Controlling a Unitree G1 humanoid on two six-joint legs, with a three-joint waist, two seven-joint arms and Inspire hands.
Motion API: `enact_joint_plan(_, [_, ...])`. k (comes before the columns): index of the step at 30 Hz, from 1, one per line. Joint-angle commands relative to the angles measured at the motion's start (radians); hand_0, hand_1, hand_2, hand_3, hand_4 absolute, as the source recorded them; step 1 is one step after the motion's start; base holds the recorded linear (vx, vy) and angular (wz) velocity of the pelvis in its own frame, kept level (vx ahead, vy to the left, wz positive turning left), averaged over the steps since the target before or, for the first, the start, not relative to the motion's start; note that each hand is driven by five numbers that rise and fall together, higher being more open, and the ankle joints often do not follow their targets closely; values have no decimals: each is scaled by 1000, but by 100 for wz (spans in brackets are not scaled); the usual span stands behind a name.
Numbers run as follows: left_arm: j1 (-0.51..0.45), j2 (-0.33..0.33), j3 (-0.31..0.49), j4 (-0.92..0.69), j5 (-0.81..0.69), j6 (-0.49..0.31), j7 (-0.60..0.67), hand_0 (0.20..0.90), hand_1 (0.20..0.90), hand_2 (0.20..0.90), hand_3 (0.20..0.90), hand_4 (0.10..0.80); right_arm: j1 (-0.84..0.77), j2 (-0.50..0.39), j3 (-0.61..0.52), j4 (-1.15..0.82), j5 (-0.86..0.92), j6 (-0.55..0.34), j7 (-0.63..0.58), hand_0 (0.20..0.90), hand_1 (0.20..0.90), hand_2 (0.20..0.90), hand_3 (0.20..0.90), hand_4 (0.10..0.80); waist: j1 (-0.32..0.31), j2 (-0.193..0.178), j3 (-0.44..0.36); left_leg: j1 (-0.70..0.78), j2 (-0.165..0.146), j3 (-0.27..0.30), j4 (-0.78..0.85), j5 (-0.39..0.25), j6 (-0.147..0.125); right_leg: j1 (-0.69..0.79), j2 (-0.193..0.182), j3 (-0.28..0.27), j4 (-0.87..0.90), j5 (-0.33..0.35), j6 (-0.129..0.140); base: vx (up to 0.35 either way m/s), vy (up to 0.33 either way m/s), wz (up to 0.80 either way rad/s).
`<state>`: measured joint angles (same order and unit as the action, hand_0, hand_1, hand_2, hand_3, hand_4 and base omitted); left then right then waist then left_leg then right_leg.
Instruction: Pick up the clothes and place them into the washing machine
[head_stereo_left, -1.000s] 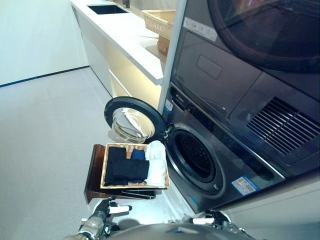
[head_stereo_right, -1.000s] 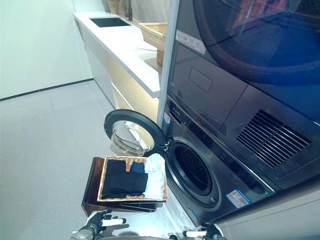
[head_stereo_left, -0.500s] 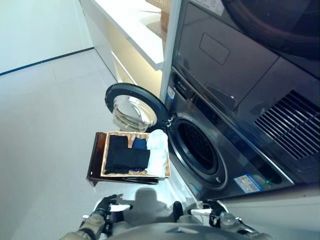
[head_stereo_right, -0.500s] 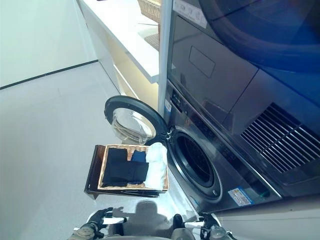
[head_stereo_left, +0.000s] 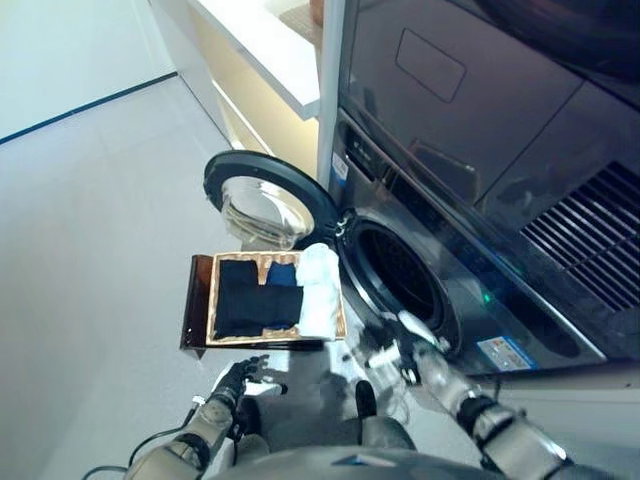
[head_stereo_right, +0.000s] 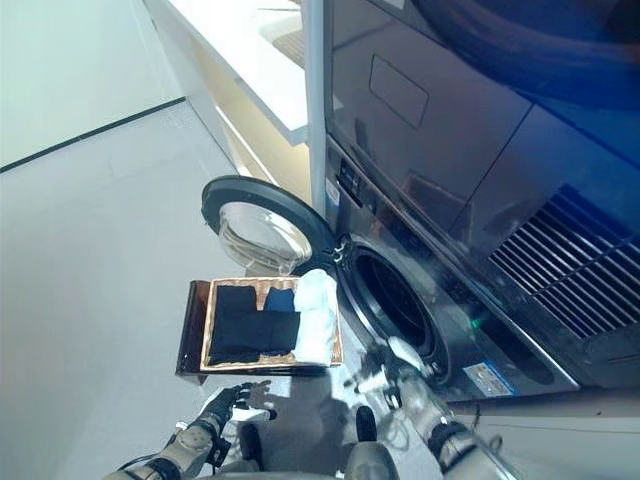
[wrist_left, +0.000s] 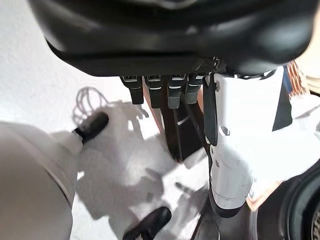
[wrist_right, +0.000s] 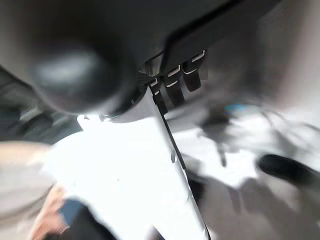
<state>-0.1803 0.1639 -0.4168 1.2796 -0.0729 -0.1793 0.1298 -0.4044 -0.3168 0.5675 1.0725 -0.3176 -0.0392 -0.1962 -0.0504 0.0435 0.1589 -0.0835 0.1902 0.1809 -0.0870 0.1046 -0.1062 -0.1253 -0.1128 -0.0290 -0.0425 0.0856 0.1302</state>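
Note:
A wicker basket (head_stereo_left: 211, 305) on a stand in front of the washing machine (head_stereo_left: 455, 262) holds folded clothes: black ones (head_stereo_left: 252, 302), a blue one (head_stereo_left: 282, 272) and a white one (head_stereo_left: 321, 290). The machine's round door (head_stereo_left: 262, 205) is swung open to the left, and the dark drum opening (head_stereo_left: 398, 285) is bare. My left hand (head_stereo_left: 240, 378) hangs open just below the basket, holding nothing. My right hand (head_stereo_left: 405, 345) is raised, open and without a load, before the lower rim of the drum opening.
The basket rests on a dark wooden stand (head_stereo_left: 194, 300). A second appliance (head_stereo_left: 480, 100) is stacked above the washer. A white counter (head_stereo_left: 262, 50) runs along the wall behind the open door. Pale floor stretches to the left.
The camera has tilted down. My right arm has moved toward the drum opening. My left hand has stayed below the basket.

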Motion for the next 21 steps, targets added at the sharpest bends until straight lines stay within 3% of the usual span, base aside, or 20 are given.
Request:
enact_joint_plan(1, [-87,11,-65,-26,-18,-53,40,900,900,900,900,800,-226,-31,41,-62,-139,-6,-79,900,900,900,900,800,50,-55,70,75,-52,0,0,-91,21,-91,-85,31,98,-3,34,-54,2,5])
enact_joint_plan(16, [-91,10,-41,-31,-61,-54,83,900,900,900,900,800,-306,40,120,-160,-184,10,-73,900,900,900,900,800,87,-65,117,62,-68,-34,0,-85,31,-87,-111,18,112,-4,36,-29,24,11])
enact_joint_plan(21, [-101,41,26,-25,-133,-61,114,900,900,900,900,800,-342,53,137,-171,-172,11,-70,900,900,900,900,800,107,-70,147,36,-73,-57,4,-73,33,-97,-119,7,126,-6,38,-35,28,7])
